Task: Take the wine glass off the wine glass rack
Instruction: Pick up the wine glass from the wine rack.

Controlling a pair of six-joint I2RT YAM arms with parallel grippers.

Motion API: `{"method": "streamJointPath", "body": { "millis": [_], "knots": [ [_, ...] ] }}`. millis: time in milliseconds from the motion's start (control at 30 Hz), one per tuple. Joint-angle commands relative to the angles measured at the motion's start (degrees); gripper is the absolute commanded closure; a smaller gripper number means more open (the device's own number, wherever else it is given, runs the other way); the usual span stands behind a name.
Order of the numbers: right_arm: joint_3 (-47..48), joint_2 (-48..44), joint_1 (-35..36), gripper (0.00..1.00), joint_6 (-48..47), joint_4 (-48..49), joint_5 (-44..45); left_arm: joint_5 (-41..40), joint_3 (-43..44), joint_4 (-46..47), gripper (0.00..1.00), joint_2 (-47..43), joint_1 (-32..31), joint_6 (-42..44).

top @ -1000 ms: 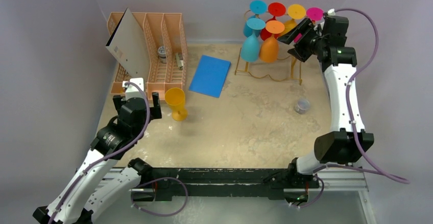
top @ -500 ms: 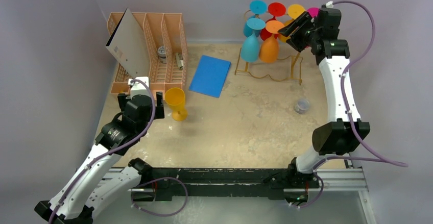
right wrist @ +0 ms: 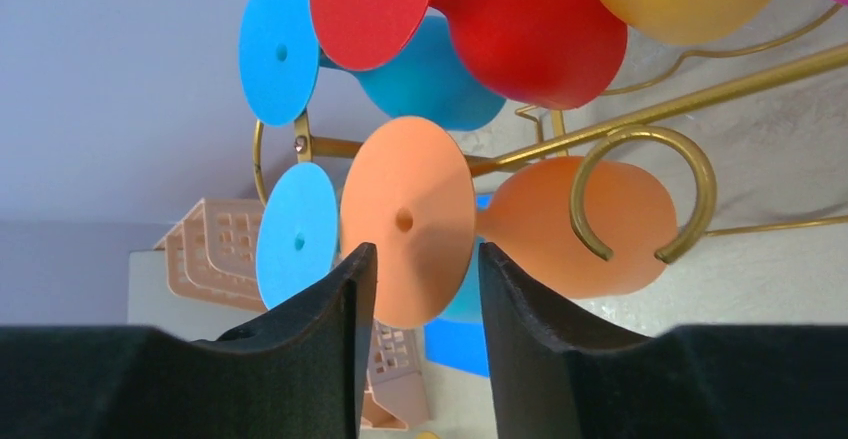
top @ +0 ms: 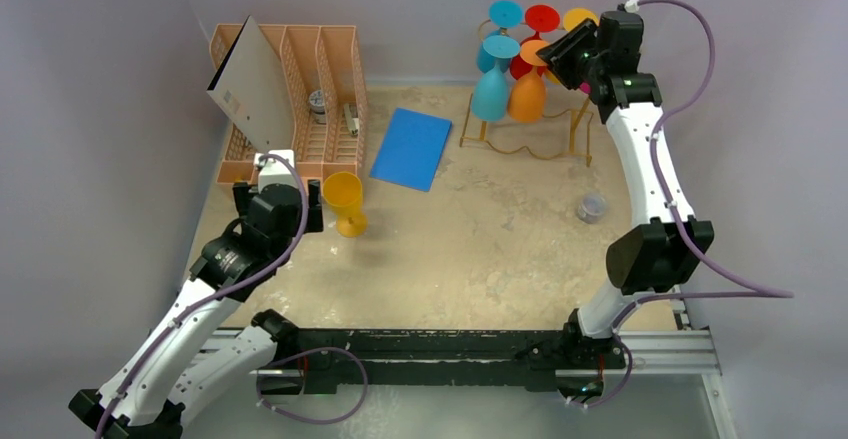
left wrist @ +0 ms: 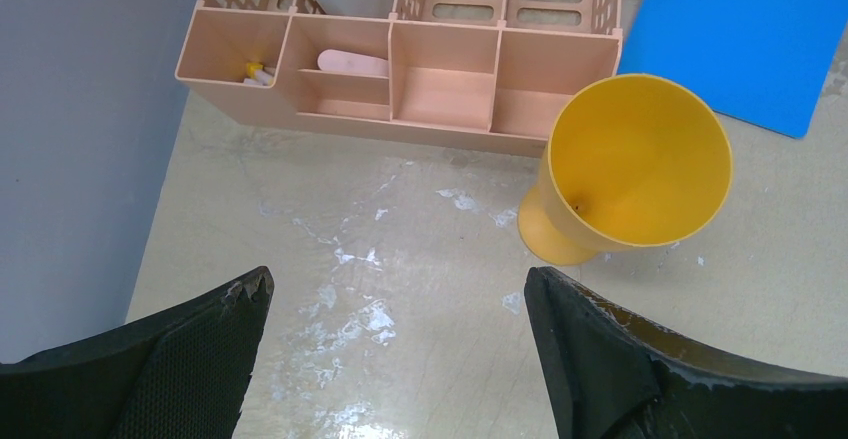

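1. At the top rail of the gold rack (right wrist: 640, 114), the right gripper (right wrist: 424, 259), fingers slightly parted and empty, lines up on the round foot of the orange wine glass (right wrist: 405, 221).
2. That glass hangs upside down, its foot caught over the rail, so it likely must slide out sideways.
3. Across the table, the left gripper (left wrist: 395, 294), spread wide and empty, hovers near a yellow cup (left wrist: 630, 174).

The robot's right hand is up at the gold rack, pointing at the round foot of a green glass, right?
Not green. The right wrist view shows the right gripper lined up with the round foot of an orange glass hanging on the gold rack. The rest is right.
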Motion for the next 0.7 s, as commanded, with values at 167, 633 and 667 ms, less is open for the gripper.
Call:
{"method": "streamJointPath", "body": {
  "millis": [167, 633, 667],
  "knots": [
    [-1.22, -0.2, 0.21, 0.63, 3.69, 5.69, 3.15, -0.93, 0.65, 0.22, 0.05, 0.49, 0.26, 0.44],
    [-5.45, -2.43, 0.21, 0.78, 5.65, 8.01, 4.34, -0.77, 0.64, 0.04, 0.05, 0.65, 0.24, 0.44],
    [-5.77, -2.59, 0.22, 0.78, 5.94, 8.12, 4.34, -0.78, 0.63, 0.04, 0.05, 0.69, 0.24, 0.44]
  ]
}}
